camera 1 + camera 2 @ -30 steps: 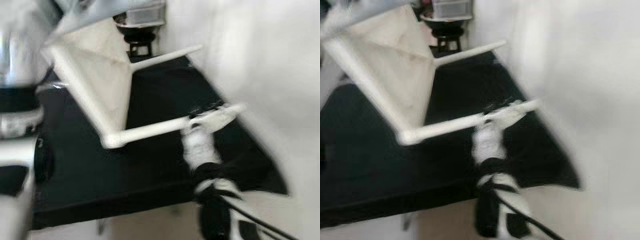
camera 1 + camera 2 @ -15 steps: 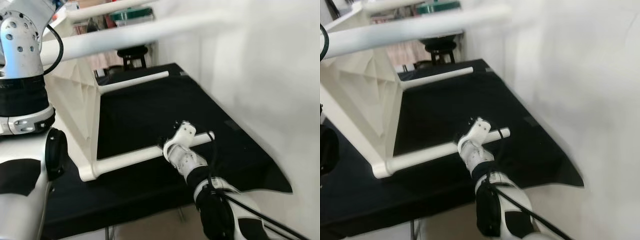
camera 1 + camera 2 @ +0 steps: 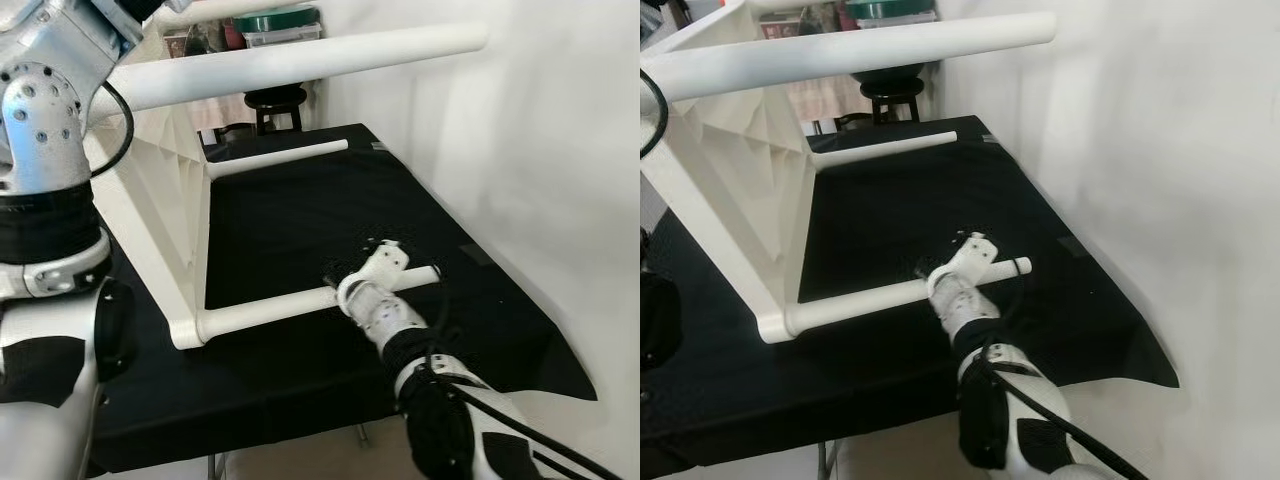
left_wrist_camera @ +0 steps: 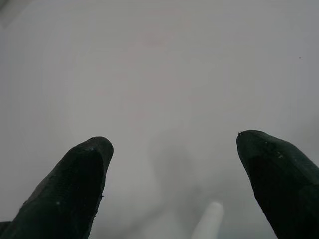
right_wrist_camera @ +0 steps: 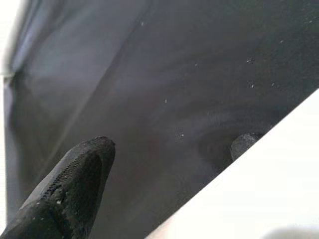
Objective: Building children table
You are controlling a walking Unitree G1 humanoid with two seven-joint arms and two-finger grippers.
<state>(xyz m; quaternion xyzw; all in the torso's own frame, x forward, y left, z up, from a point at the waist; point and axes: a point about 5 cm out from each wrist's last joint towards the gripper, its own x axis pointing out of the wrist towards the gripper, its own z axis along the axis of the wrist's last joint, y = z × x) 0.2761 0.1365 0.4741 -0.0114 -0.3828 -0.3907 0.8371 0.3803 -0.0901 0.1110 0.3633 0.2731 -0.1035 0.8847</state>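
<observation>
The white children's table (image 3: 160, 210) stands on its side on a black-covered worktop (image 3: 300, 220), its legs pointing right. One leg (image 3: 300, 60) juts out high up, another (image 3: 280, 158) lies at the back, and the near lower leg (image 3: 270, 310) rests on the cloth. My right gripper (image 3: 382, 262) is at that lower leg, close to its free end. In the right wrist view its fingers (image 5: 75, 184) stand apart, with the leg (image 5: 259, 194) against the other fingertip. My left gripper (image 4: 172, 164) is raised and open, facing the white wall, with a leg tip (image 4: 209, 221) below it.
A white wall (image 3: 540, 150) runs close along the worktop's right side. A black stool (image 3: 275, 100) and a green-lidded container (image 3: 285, 22) stand behind the far edge. The near edge of the worktop (image 3: 250, 430) is just below my right arm.
The blur has gone and the view has shifted. The table has swung from tilted to standing on its side, upper leg now overhead. My right gripper stays at the lower leg.
</observation>
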